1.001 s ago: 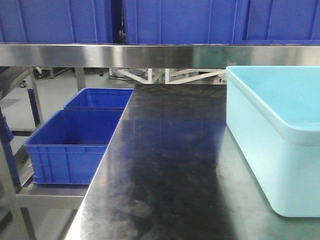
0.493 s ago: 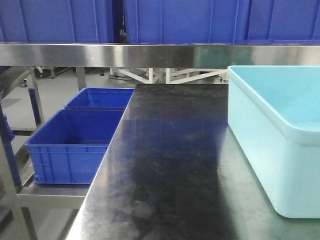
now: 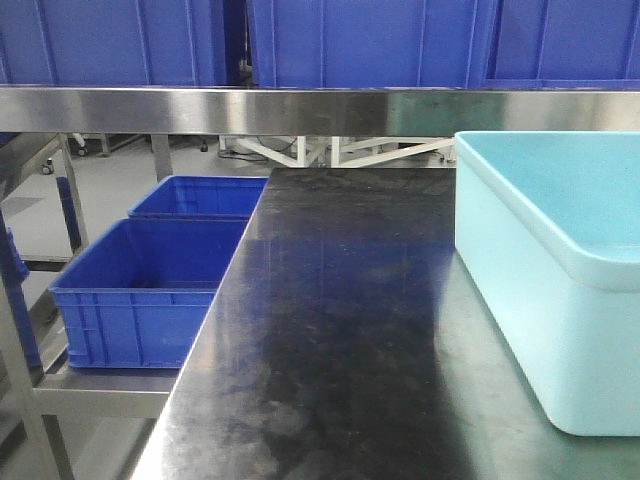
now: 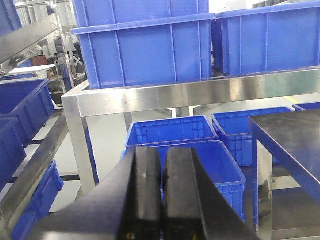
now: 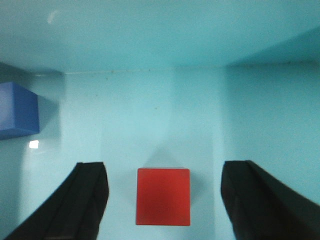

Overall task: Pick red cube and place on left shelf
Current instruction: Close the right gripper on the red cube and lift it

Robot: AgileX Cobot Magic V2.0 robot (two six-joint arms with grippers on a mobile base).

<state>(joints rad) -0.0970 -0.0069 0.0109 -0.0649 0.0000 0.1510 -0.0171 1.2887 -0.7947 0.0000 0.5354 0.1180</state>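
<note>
A: Where is the smooth red cube (image 5: pixel 163 196)?

B: In the right wrist view it lies at 6 o'clock, flat on the floor of the pale turquoise plastic tub (image 5: pixel 150 115). The right gripper (image 5: pixel 165 170) has its black fingers (image 5: pixel 85 200) spread wide. One stands on each side of the cube and neither touches it.

A: Anything else in the tub?

B: A blue cube (image 5: pixel 17 111) at 9 o'clock, well apart from the red one. The frame edge cuts off its left part.

A: Does the front view show the cubes?

B: No. The tub (image 3: pixel 540 260) sits at 3 o'clock on the glossy black tabletop (image 3: pixel 340 300), and its near wall hides the inside. Its right side runs out of frame, and neither arm shows there.

A: And the left gripper (image 4: pixel 161 152)?

B: Its two black fingers (image 4: pixel 147 170) are pressed nearly together with only a thin slit between them. I see nothing in it. The finger bases are cut off at 6 o'clock.

A: What lies beyond?

B: Two open blue plastic crates (image 3: pixel 140 290) at 9 o'clock on a low steel shelf (image 3: pixel 100 385). Above is a brushed steel rail (image 3: pixel 300 110) at 12 o'clock. More stacked blue bins (image 3: pixel 350 40) sit on it, their tops cropped.
</note>
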